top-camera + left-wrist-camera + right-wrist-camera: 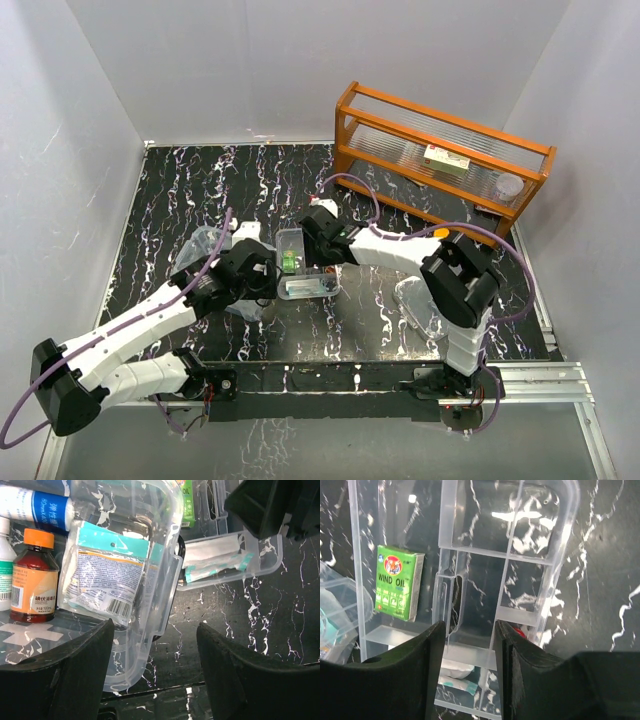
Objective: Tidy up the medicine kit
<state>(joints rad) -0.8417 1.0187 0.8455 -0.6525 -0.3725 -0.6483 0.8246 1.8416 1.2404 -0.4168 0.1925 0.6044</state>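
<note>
The clear divided plastic tray (520, 558) runs lengthwise ahead of the right gripper (468, 630), a green cardboard carton (400, 582) inside. Whether that gripper holds it is unclear; the left gripper (155, 630) gapes wide.

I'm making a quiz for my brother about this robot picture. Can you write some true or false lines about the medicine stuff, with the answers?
1. The green Wind Oil box lies in the clear tray. True.
2. The brown bottle has a blue cap. False: its cap is orange.
3. The orange rack stands at the far right of the table. True.
4. The left pincer is squeezed shut. False: its fingers are wide apart.
</note>
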